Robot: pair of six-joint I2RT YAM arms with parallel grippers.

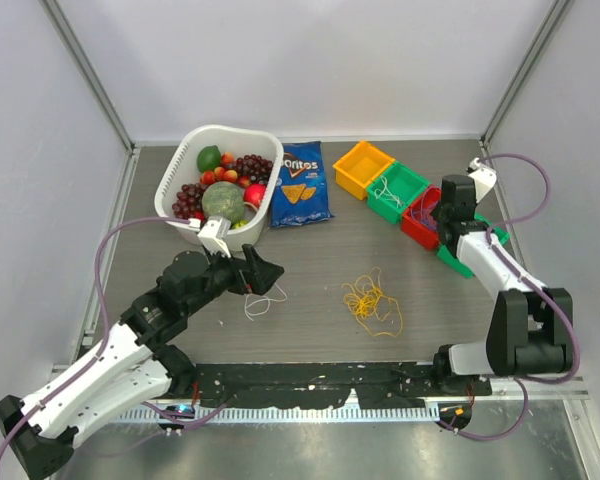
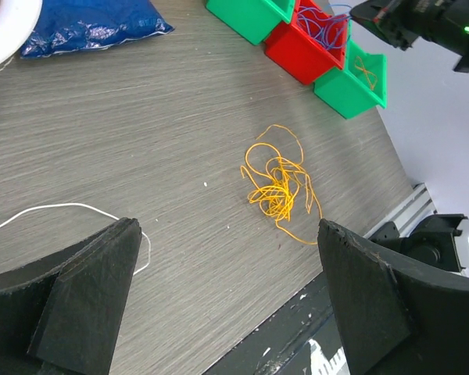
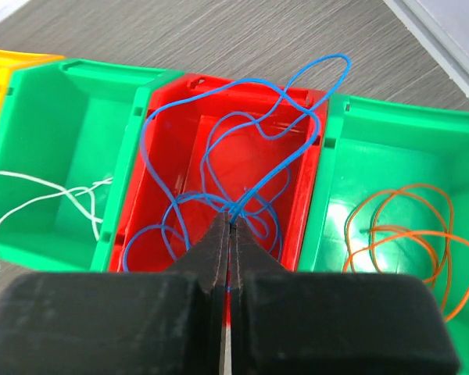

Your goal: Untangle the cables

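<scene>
A yellow cable tangle (image 1: 370, 300) lies on the table's middle and also shows in the left wrist view (image 2: 277, 187). A loose white cable (image 1: 263, 303) lies by my left gripper (image 1: 267, 275), which is open and empty well above the table; the white cable (image 2: 62, 209) runs past its left finger (image 2: 86, 297). My right gripper (image 3: 230, 223) is shut on a blue cable (image 3: 242, 148) whose loops hang into the red bin (image 3: 293, 168). Another white cable (image 3: 47, 203) lies in the left green bin (image 3: 39, 94). An orange cable (image 3: 406, 226) lies in the right green bin (image 3: 375, 125).
A row of bins stands at the back right: orange-yellow (image 1: 363, 167), green (image 1: 397, 190), red (image 1: 417, 225), green (image 1: 470, 258). A white basket (image 1: 177, 175) of fruit and a blue Doritos bag (image 1: 300, 185) sit at the back. A black rail (image 1: 310, 385) runs along the near edge.
</scene>
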